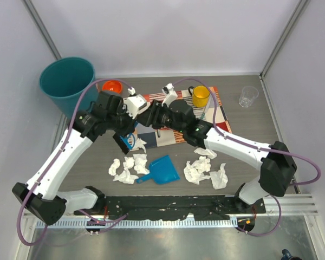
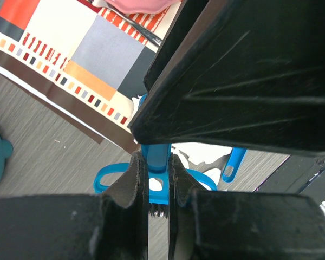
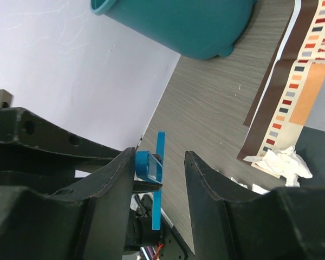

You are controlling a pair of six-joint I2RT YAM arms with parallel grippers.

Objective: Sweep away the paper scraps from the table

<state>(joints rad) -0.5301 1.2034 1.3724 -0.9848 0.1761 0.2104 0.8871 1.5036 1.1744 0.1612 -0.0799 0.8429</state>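
Observation:
Several white paper scraps lie on the table point(image 1: 81, 173): a left cluster point(image 1: 127, 169), a right cluster point(image 1: 206, 172) and one wad point(image 1: 140, 144) at the placemat's edge. A blue dustpan point(image 1: 162, 169) lies between the clusters. My left gripper point(image 1: 124, 140) is shut on a blue brush handle point(image 2: 158, 187), bristles down, above the left cluster; in the left wrist view point(image 2: 157, 158) both jaws press on the handle. My right gripper point(image 1: 143, 119) is open and empty over the placemat, just right of the left gripper. In the right wrist view point(image 3: 160, 154) the brush point(image 3: 159, 179) shows beyond its jaws.
A teal bin point(image 1: 67, 81) stands at the back left. An orange bowl point(image 1: 112, 85), a yellow mug point(image 1: 200, 96) and a patchwork placemat point(image 1: 170, 135) are at the back. A clear cup point(image 1: 248, 96) stands at the back right.

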